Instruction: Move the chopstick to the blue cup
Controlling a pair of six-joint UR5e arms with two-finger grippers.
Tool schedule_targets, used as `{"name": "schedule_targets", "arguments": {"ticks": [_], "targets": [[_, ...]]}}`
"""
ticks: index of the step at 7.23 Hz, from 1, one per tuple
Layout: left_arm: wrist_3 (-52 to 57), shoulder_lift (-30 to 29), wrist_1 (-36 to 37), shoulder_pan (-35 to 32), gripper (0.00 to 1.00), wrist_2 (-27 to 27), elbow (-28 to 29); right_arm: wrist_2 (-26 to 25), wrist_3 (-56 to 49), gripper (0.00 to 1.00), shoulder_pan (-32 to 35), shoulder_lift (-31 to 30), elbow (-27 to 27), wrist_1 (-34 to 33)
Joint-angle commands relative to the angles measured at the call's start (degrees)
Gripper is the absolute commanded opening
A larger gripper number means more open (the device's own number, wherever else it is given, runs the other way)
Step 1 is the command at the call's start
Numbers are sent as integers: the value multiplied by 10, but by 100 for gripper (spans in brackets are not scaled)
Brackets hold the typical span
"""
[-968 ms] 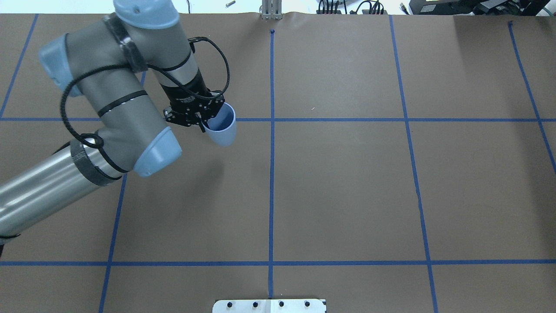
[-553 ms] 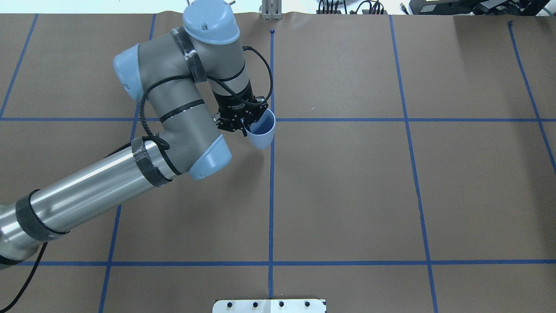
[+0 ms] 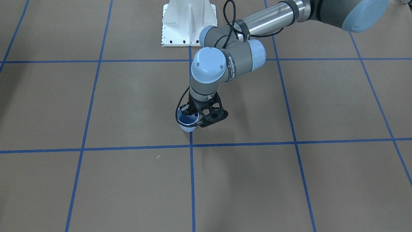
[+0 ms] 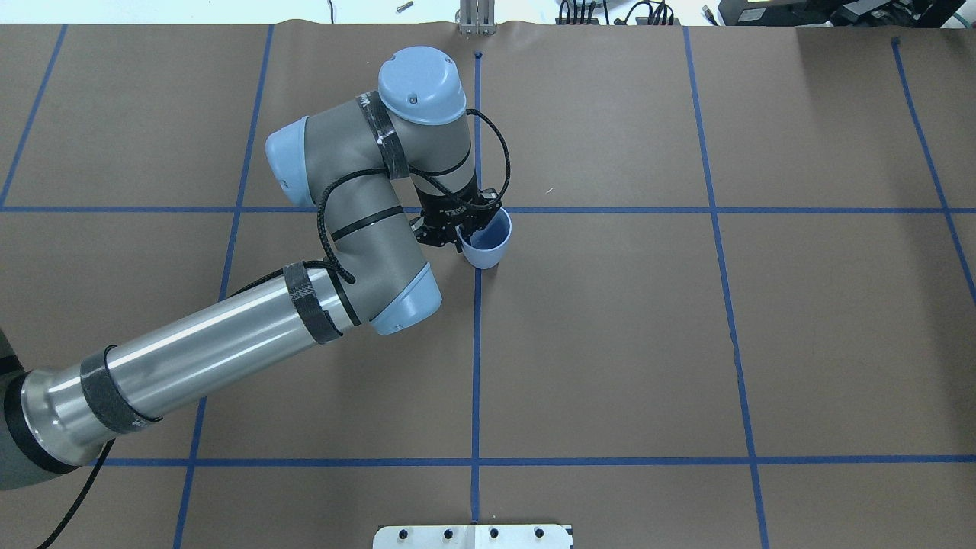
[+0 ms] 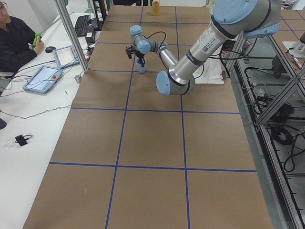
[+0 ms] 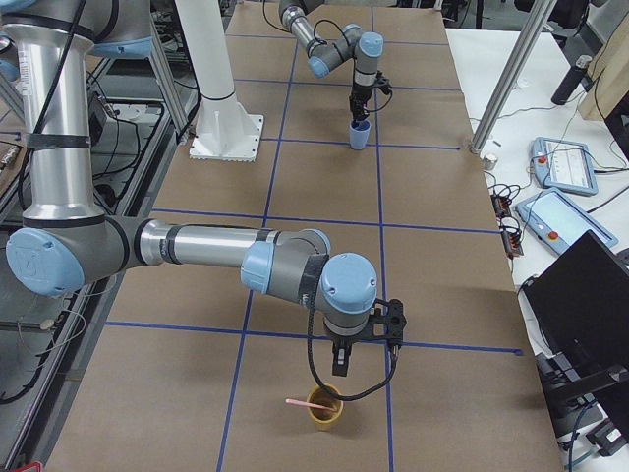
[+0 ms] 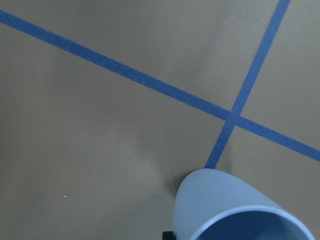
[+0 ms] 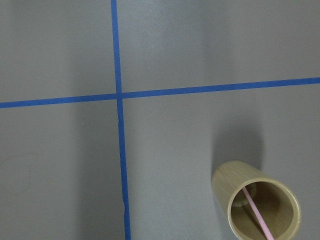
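My left gripper (image 4: 463,230) is shut on the rim of the blue cup (image 4: 488,242), one finger inside and one outside. The cup hangs upright and low by a crossing of blue tape lines near the table's middle (image 3: 187,123); I cannot tell whether it touches the paper. The left wrist view shows its wall (image 7: 225,205). The pink chopstick (image 8: 258,214) leans inside a tan wooden cup (image 8: 235,182) at the table's right end, its tip sticking out (image 6: 298,401). My right gripper (image 6: 364,346) hovers just above that cup (image 6: 325,413); I cannot tell whether it is open or shut.
Brown paper with a blue tape grid covers the table. The white arm mount (image 3: 188,22) stands at the robot's edge. A person (image 5: 14,38) sits at a side table with tablets (image 5: 45,78). A metal post (image 6: 506,79) rises beside the far edge.
The left arm has swung to the right with the blue cup, carrying it from left of centre to the middle tape line, and the cup now sits lower and more upright.
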Motion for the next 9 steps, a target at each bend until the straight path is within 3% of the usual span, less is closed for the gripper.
{"name": "schedule_targets", "arguments": {"ticks": [1, 3, 5, 7, 9], "targets": [[29, 18, 7, -14, 99, -6, -50, 0, 0, 100, 0, 2, 0, 0], [60, 66, 42, -72, 99, -63, -120, 0, -2, 100, 0, 1, -4, -1], [140, 90, 136, -109, 99, -81, -189, -22, -10, 100, 13, -6, -13, -2], [144, 106, 145, -115, 99, -81, -212, -23, -9, 100, 17, -1, -75, -1], [144, 107, 146, -119, 99, -81, -220, -34, -23, 100, 17, -8, -77, 2]]}}
